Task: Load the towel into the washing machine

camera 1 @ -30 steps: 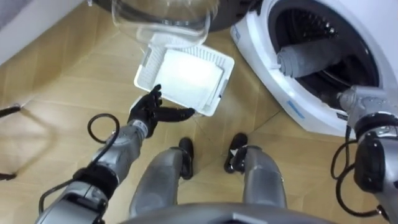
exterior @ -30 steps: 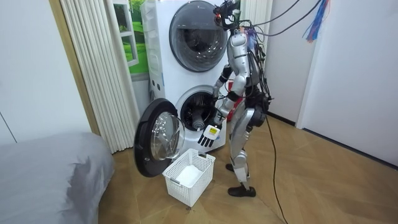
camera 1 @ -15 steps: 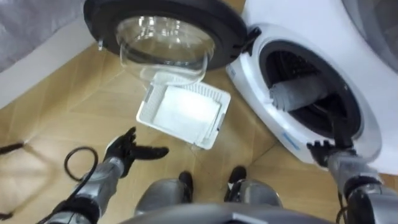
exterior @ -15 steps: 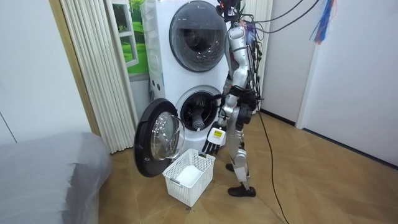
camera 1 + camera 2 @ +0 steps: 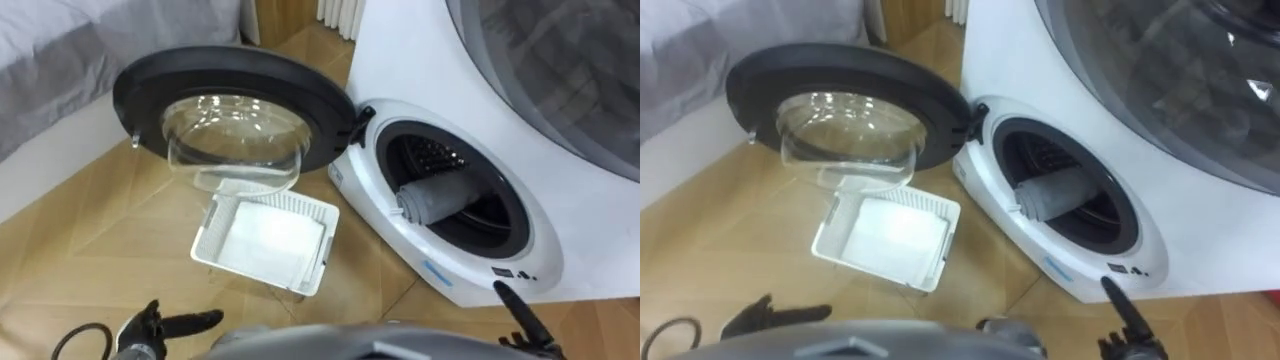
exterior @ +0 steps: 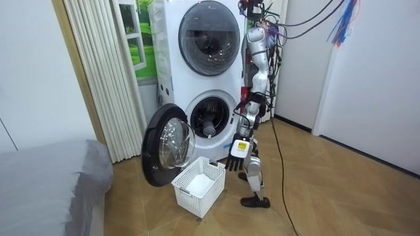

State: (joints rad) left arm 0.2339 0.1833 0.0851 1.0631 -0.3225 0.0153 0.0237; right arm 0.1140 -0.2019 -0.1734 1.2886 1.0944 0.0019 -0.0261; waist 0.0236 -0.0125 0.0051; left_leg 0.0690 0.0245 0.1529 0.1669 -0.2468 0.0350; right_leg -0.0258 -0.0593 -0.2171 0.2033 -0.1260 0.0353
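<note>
Nearest me, my left hand (image 5: 150,325) hung low over the wood floor (image 5: 90,240), its fingers straight and spread, holding nothing. My right hand (image 5: 515,308) reached up at the lower right. The fingers I could see were straight and empty, their tips just short of the washer (image 5: 400,90) front.

Beyond the left fingertips, and well apart from them, a white basket (image 5: 290,203) sat on the floor. Past the right fingertips was the round drum (image 5: 440,155) opening, and the grey towel (image 5: 432,197) lay rolled inside it, at its lower edge. Neither hand touched the towel.

Farther out, beyond the basket, the door (image 5: 150,80) stood swung wide open, its clear bowl bulging above the basket's far rim.

In the room view I stood upright beside the washer, with the basket at my feet.
</note>
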